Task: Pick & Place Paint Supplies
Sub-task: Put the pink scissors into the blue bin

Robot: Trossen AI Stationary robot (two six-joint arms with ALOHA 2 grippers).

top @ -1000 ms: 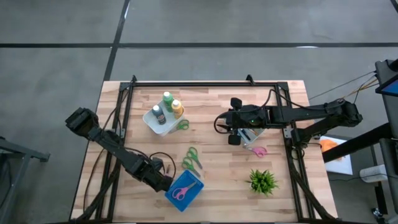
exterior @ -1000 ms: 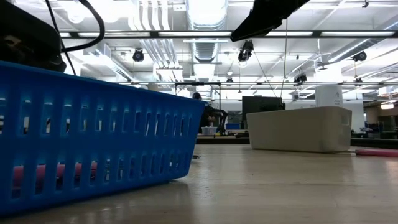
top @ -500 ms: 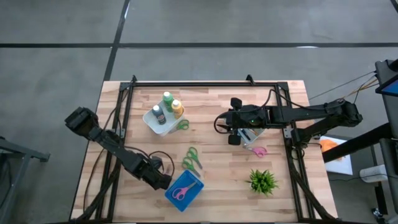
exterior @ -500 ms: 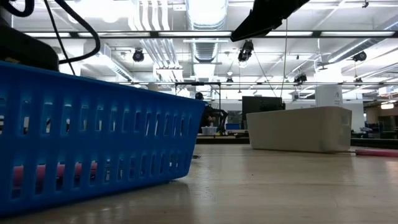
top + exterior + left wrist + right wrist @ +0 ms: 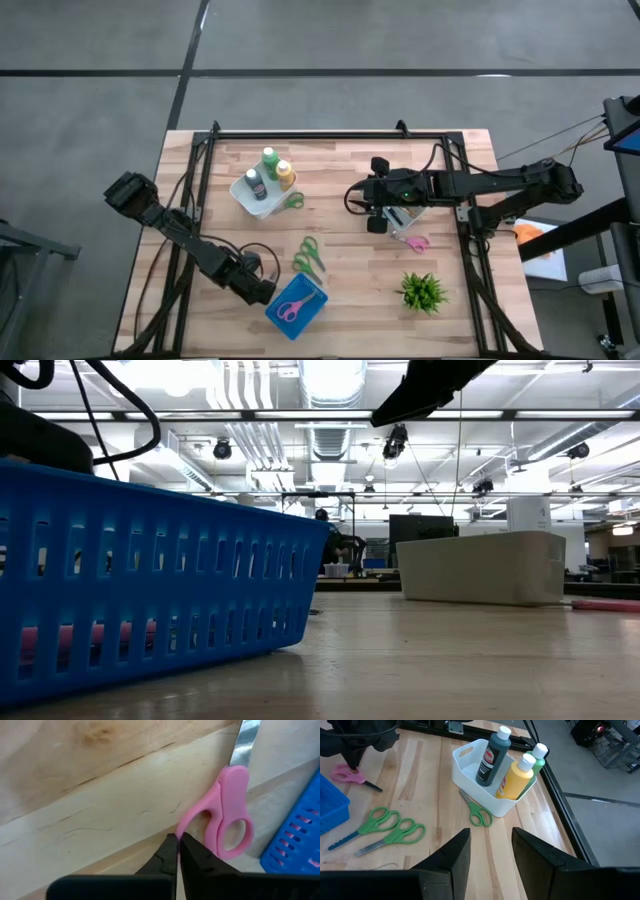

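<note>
Wooden planks (image 5: 340, 185) make up the table, with grey floor around it; the left gripper (image 5: 178, 851) has its fingers pressed together, tips at the handle of pink scissors (image 5: 227, 810) lying on the wood, the handle pinched between them; it sits near the front left, just beside the blue basket (image 5: 297, 307); the right gripper (image 5: 490, 851) hovers right of centre, fingers partly apart and empty; three paint bottles, green (image 5: 269, 159), yellow-orange (image 5: 285, 174) and dark grey (image 5: 254, 183), stand upright in a white bin (image 5: 243, 198) far left of centre; green scissors (image 5: 308, 256) lie mid-table.
</note>
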